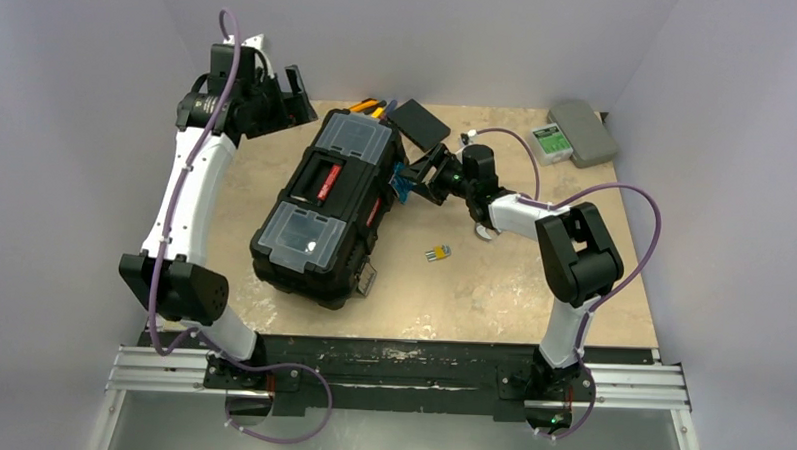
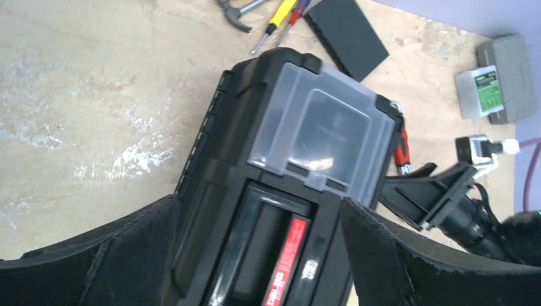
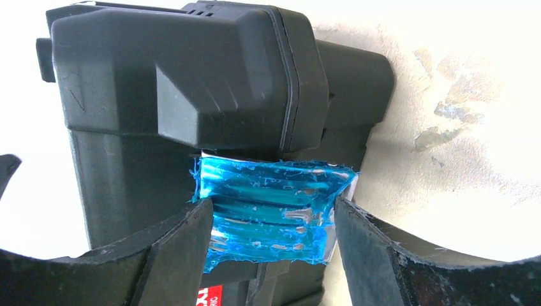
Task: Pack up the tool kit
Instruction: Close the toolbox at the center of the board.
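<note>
1. The black toolbox [image 1: 320,207] lies slantwise on the table [image 1: 573,281], straight ahead of the right gripper [image 1: 406,182] and below the raised left gripper [image 1: 284,99]. Both clear compartment lids are down. The red-marked handle [image 1: 326,180] lies flat between them.
2. The right gripper is open around the toolbox's blue-filmed latch [image 3: 274,210], with one finger on each side. The latch is attached to the toolbox's side wall, just under the lid seam.
3. The right arm reaches in low. Its elbow stands high at the near right, and the forearm slopes down to a wrist that points the fingers level at the box.
4. The left gripper hangs high with its fingers spread wide and nothing between them. Its camera looks down on the far clear lid. The left arm folds at an elbow out past the table's left edge, then sweeps up and away.
5. Behind the right wrist, bare table runs to the right edge, broken only by a small yellow piece [image 1: 437,253] and a metal one. The toolbox's near corner sits close to the near edge.
6. Beyond the right gripper's fingertips, at the far edge, a hammer [image 2: 233,11] and screwdrivers [image 2: 279,18] lie loose beside a small flat black box [image 1: 420,123].
7. A grey case [image 1: 583,131] and a green-labelled device [image 1: 551,140] sit well apart from both grippers, in the far right corner.
</note>
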`<state>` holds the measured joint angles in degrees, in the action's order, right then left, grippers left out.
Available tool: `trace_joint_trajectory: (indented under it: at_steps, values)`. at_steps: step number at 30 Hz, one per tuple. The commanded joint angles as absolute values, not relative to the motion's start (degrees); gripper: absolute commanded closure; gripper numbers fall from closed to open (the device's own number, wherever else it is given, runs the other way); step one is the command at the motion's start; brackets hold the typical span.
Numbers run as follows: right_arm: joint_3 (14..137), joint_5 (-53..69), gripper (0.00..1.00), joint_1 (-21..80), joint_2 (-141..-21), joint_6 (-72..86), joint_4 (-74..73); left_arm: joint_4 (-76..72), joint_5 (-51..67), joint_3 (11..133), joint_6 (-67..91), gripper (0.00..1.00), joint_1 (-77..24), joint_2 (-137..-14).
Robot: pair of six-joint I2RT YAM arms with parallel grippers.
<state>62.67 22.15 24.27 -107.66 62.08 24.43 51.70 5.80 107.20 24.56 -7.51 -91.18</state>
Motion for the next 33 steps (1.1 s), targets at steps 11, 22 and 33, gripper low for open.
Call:
trace_joint_trajectory:
  at_steps: [11,22,33]
  values:
    - [64.9,23.0,0.24,24.8,-106.3,61.0,21.1,39.5,15.6,100.4,33.7,0.09,1.9,-97.2]
    - [63.8,22.8,0.12,23.4,-104.6,60.6,21.0,36.7,19.2,99.2,34.7,0.10,2.3,-101.1]
    - [62.6,23.4,0.11,21.8,-103.0,60.5,21.6,35.0,20.9,97.6,35.8,0.11,2.8,-102.2]
